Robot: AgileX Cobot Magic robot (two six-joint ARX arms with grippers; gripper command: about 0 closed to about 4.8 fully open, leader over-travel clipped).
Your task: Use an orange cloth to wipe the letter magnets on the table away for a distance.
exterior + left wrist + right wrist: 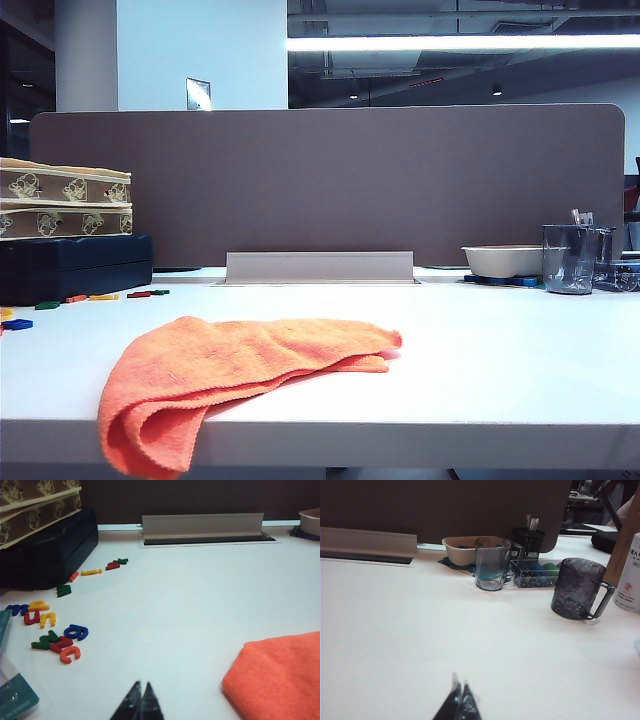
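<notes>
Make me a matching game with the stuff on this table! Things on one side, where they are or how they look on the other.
1. orange cloth
2. letter magnets
3. left gripper
4. white bowl

A. shut, holding nothing
B. scattered beside the dark case
C. hanging over the table's front edge
D. far right, by the partition

Pairs: 1-C, 2-B, 3-A, 4-D

orange cloth: rumpled, overhanging table edge | letter magnets: scattered apart
</notes>
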